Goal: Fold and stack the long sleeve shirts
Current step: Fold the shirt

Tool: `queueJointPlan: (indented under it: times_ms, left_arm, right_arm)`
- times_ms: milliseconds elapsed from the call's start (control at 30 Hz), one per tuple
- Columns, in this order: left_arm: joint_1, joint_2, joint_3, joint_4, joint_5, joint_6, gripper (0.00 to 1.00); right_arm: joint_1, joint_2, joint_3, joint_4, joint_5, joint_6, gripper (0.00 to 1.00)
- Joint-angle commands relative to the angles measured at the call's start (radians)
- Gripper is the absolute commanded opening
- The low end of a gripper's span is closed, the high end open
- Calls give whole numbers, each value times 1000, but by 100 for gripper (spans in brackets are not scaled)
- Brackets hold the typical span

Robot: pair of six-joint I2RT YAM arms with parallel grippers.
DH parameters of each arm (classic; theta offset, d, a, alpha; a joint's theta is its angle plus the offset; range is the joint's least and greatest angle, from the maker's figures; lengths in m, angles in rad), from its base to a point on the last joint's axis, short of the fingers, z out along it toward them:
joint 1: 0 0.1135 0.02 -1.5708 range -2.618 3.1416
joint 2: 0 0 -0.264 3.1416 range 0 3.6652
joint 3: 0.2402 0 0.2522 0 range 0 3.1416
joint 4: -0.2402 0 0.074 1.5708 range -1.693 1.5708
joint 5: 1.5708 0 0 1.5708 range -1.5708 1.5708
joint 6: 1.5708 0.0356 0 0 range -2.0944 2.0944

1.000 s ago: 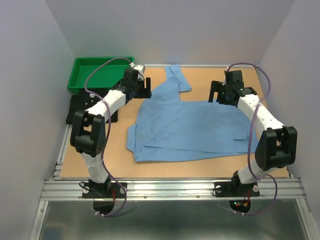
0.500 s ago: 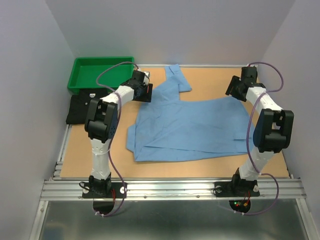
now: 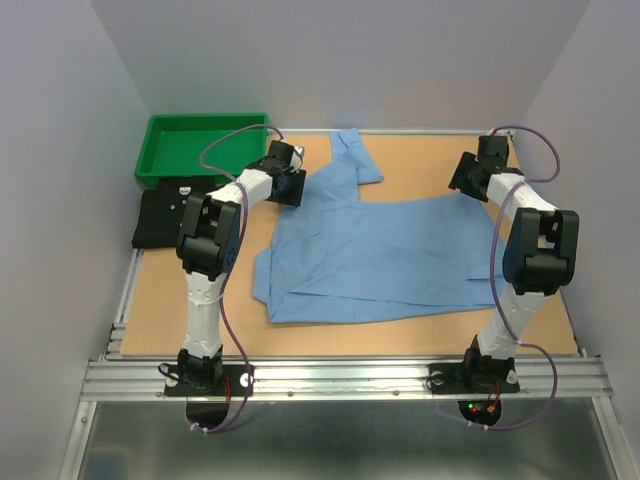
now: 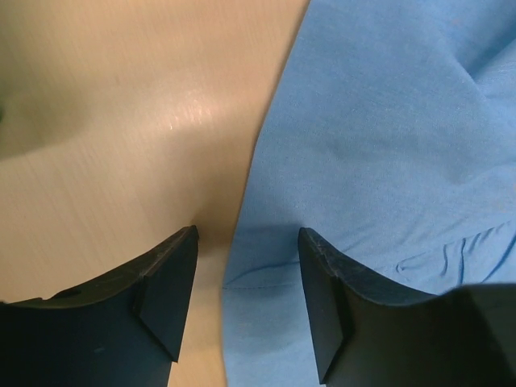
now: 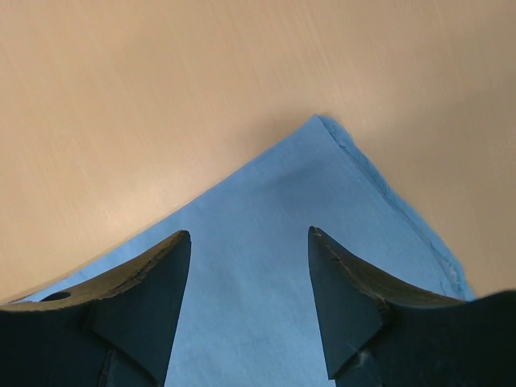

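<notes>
This is a robotics lab cell. Plain pale walls [image 3: 340, 60] box in a wooden bench [image 3: 420, 165]. An aluminium extrusion rail [image 3: 340, 378] edges its front.

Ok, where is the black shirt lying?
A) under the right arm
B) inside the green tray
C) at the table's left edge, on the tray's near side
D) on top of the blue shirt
C: the black shirt lies on the near side of the green tray, apart from the light blue shirt.

Matt blue cloth shirt [image 3: 380, 250] (glossy wooden table [image 3: 420, 165])
</notes>
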Motion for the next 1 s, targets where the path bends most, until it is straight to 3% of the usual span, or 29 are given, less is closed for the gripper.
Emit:
queueJointPlan:
  times_ms: [0,100,267,400,500,567,767,867,967]
  left_arm:
    - [-14,9,3,-69,-5,-2,62]
    - [-15,19,3,-94,-14,-20,50]
    - [-26,34,14,-121,-31,-28,42]
    - [-32,37,14,-126,-31,-31,25]
    - [-32,42,14,-129,-60,-31,23]
    - [-32,42,12,-126,-62,-29,8]
    - [-32,45,3,-111,-60,-31,1]
    - [-32,49,-2,-105,-59,-34,0]
    - [-32,52,-5,-103,-62,-34,0]
  right_arm:
    - [-7,16,92,63,35,-26,65]
    - [-7,32,108,69,41,-40,65]
    - [-8,69,137,72,80,-77,65]
    - [-7,106,160,77,116,-121,65]
    - [-7,137,187,80,116,-175,65]
    - [-8,163,206,81,107,-212,65]
    - [-8,226,250,83,73,-261,64]
    - [-8,266,287,84,56,-273,56]
    - [-8,290,302,83,44,-273,53]
